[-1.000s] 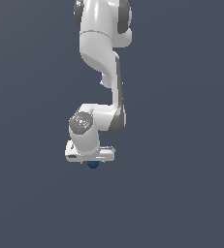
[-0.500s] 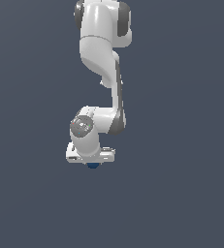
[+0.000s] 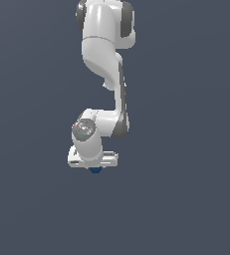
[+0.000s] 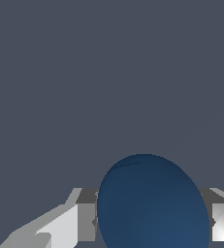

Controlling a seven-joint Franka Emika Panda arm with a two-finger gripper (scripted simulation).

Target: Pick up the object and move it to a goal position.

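Observation:
The small dark blue ball peeks out just under my white gripper in the exterior view, mostly hidden by the hand. In the wrist view the ball fills the space between the two grey fingers, which press on both its sides. The gripper is shut on the ball and has not yet lifted it, with the arm bent down from above.
Only a plain dark grey-blue background surrounds the arm in both views. No goal marker, table edge or other object shows.
The hand has come down a little over the unmoved ball, then stayed still while the fingers closed on it.

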